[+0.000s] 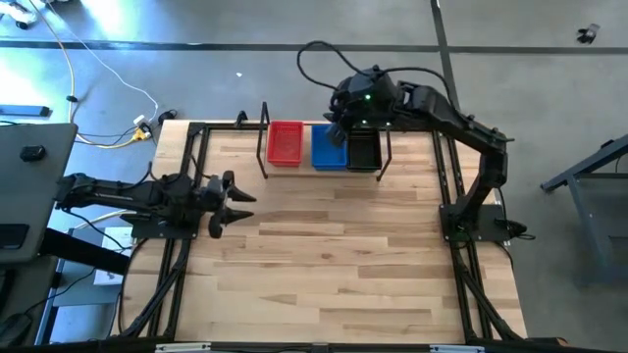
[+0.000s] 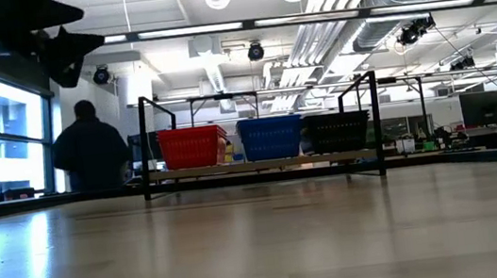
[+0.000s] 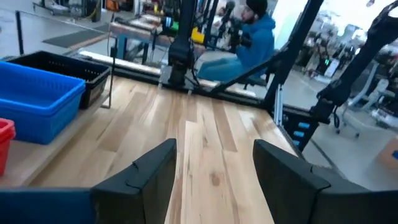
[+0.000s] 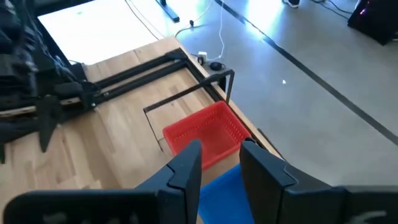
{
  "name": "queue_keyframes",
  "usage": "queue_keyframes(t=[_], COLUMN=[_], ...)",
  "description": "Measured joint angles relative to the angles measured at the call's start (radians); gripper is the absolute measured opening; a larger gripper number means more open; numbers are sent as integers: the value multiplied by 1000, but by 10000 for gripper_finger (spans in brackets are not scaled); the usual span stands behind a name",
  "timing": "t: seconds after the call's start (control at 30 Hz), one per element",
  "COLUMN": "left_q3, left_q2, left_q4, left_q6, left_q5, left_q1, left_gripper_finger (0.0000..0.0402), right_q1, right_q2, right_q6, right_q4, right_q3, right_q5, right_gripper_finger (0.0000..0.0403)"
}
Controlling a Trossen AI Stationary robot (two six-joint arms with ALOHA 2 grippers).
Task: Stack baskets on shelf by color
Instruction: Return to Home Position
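Note:
On the shelf (image 2: 261, 165) at the table's far edge, the red basket (image 1: 286, 143), blue basket (image 1: 329, 147) and black basket (image 1: 363, 150) stand side by side, bottoms on its board. The low view shows red (image 2: 191, 147), blue (image 2: 270, 137) and black (image 2: 338, 131) in a row. My right gripper (image 1: 337, 132) hangs open above the blue basket (image 4: 224, 186), near the red one (image 4: 205, 134), with nothing between its fingers. My left gripper (image 1: 245, 207) is open and roughly level over the table's left side, well clear of the baskets (image 3: 34, 102).
Black wire uprights (image 1: 265, 142) frame the shelf's ends. Black frame bars (image 1: 186, 157) run along the table's left and right sides. Bare wood lies between the left gripper and the shelf. Behind the table a person (image 2: 88, 144) stands; another person (image 3: 255, 31) sits beyond the right edge.

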Motion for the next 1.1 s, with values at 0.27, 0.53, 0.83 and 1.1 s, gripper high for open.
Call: queue_keyframes(t=[0.27,0.53,0.83,1.1], left_q3=[-95,-168,-227,-227], left_q2=[-217,-358,-394,-392], left_q4=[-18,-67,-41,-49], left_q6=[-32,-54,-58,-58], left_q5=[-46,-76,-71,-82], left_q1=[1,2,3,3], left_gripper_finger=[202,202,202,202], right_q1=[1,3,99,271], right_q2=[0,-115,-280,-439], right_q6=[21,16,9,124], right_q4=[-150,-184,-387,-537], right_q3=[172,174,172,10], right_q5=[25,56,192,398], right_gripper_finger=[96,96,96,96])
